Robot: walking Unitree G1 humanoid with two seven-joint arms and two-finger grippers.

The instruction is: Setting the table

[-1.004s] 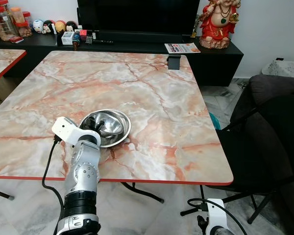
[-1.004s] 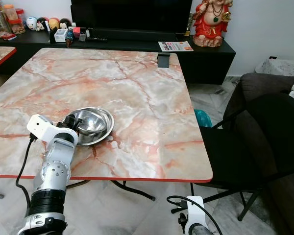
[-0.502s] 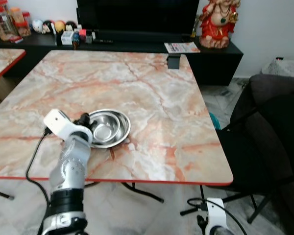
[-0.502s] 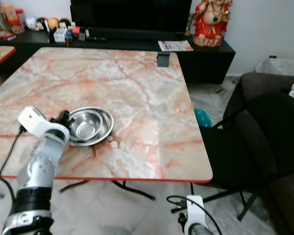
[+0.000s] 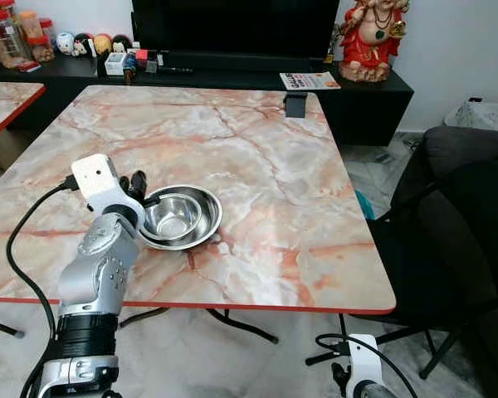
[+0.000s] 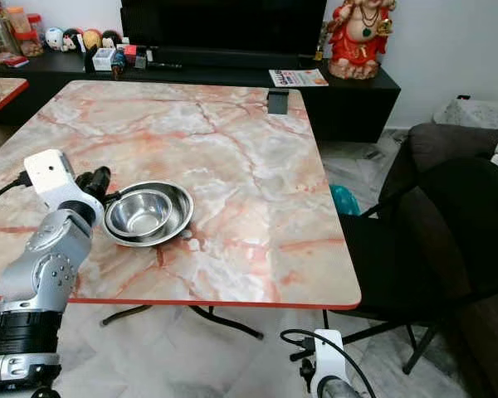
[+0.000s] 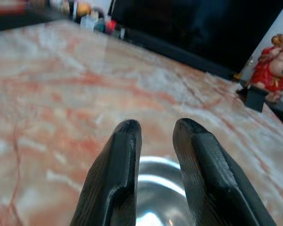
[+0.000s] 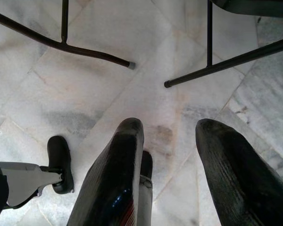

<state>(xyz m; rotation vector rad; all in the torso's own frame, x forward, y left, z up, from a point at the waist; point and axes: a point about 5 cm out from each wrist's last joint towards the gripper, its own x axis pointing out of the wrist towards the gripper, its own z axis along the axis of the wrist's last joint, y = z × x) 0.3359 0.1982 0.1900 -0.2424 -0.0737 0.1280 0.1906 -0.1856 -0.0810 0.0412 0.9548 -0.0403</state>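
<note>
the left gripper (image 5: 137, 184) has drawn back off the steel bowl (image 5: 178, 215) and now hangs just beside its rim, fingers narrowly parted, holding nothing. the bowl sits in a larger steel bowl on the table (image 5: 257, 157) near the front edge; looks placed.

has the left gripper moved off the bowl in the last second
Yes. The left gripper has drawn back to the robot's left: its fingers sat over the bowl, now they are at its left rim, open.
</note>
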